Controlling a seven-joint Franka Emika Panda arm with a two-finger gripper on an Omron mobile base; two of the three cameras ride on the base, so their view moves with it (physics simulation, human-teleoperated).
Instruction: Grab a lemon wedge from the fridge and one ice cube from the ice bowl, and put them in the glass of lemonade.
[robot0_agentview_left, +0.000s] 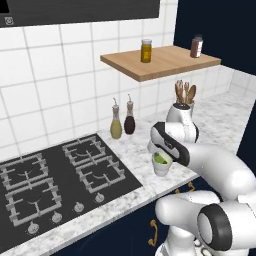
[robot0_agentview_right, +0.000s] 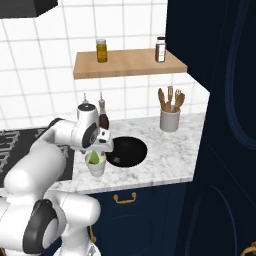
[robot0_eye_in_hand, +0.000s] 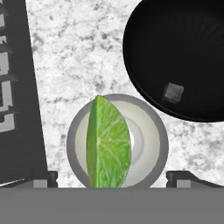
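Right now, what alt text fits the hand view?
A green lemon wedge stands on edge in the glass, seen from directly above between the open tool's tips. Beside the glass, on the marble counter, a black bowl holds one ice cube.

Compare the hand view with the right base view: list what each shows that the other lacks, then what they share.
Hand view alone: the open tool with its dark tips on either side of the glass of lemonade.

Right base view alone: the wooden shelf with two jars, the white crock of utensils, and the navy cabinets.

Both: the lemon wedge in the glass, the black bowl beside it, the small grey ice cube lying in the bowl, the marble counter.
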